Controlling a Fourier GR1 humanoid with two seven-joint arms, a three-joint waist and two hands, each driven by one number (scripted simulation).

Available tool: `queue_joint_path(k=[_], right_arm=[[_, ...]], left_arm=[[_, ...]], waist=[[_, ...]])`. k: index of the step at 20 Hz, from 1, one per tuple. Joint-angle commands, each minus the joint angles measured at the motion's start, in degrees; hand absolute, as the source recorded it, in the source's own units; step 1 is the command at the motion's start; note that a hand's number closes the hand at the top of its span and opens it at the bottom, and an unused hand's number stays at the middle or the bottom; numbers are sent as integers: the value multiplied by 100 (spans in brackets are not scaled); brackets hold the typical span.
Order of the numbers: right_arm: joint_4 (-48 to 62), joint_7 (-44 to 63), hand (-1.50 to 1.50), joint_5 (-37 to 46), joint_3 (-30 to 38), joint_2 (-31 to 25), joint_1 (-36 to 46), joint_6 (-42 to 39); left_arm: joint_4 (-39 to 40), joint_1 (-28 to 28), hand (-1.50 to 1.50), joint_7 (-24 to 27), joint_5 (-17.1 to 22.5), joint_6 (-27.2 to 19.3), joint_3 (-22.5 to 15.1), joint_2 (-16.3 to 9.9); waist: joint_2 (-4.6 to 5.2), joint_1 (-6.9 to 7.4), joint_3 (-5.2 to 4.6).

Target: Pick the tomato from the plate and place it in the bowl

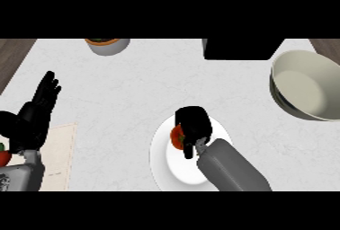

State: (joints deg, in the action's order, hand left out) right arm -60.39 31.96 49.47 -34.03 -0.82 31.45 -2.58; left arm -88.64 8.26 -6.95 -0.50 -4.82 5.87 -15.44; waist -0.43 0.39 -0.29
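Right hand (192,126) over plate (166,164), fingers curled round tomato (177,137), still on plate. Left hand (36,114) resting open at left. Best lifted straight up, then carried right to bowl (306,87) on bench (133,90).

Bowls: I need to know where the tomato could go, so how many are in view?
1. The bowl, large and pale, sits at the counter's right edge, partly cut off. The small pot at the top is no bowl. Nothing suggests another is hidden.
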Motion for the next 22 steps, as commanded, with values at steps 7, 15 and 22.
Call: queue_joint_path(k=[7,15,22], right_arm=[[-520,-1138,150,-245,151,-1072,-463,-142],[-2833,-1671,150,-444,515,-2533,-1498,-938],[-4619,-1233,150,-675,1832,-3268,-1365,-618]], left_arm=[[-76,255,0,-338,-2,27,140,3],[131,-117,0,137,-89,60,232,86],[-280,-298,0,-214,101,292,306,-125]], waist=[[34,-66,31],[26,-98,27],[-35,-189,26]])
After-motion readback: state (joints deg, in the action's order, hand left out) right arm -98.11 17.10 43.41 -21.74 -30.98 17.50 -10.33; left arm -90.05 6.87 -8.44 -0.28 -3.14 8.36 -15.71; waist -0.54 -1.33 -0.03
